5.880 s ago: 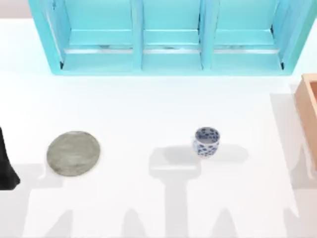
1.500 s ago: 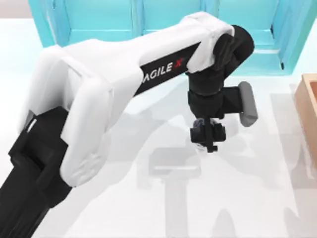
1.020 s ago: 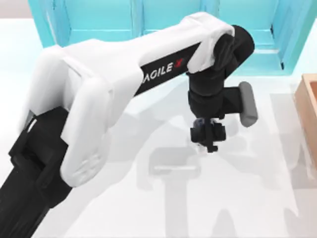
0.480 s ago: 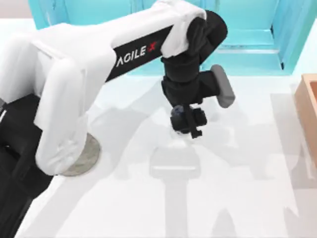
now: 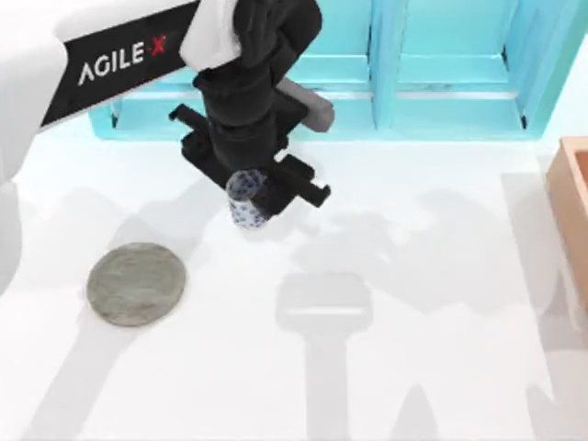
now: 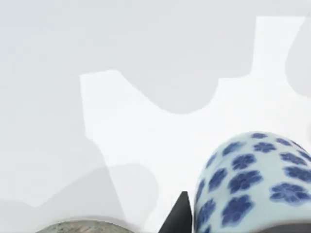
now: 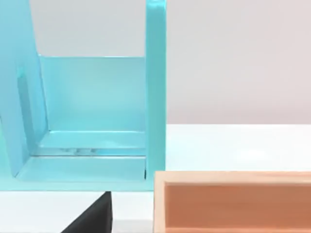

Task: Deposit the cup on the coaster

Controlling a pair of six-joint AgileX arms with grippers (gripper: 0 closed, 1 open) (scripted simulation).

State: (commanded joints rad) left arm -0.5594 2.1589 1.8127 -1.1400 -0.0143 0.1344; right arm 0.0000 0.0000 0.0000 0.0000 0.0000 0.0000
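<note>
Above table, up-right of coaster [image 5: 136, 283]: left gripper [image 5: 248, 197] pointing down, clamped on cup [image 5: 246, 199].

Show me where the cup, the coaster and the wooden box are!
cup [image 5: 246, 209], top view, its blue-patterned side.
coaster [image 5: 136, 283], top view, middle of its grey face.
wooden box [image 7: 233, 204], right wrist view, its inner wall.
</note>
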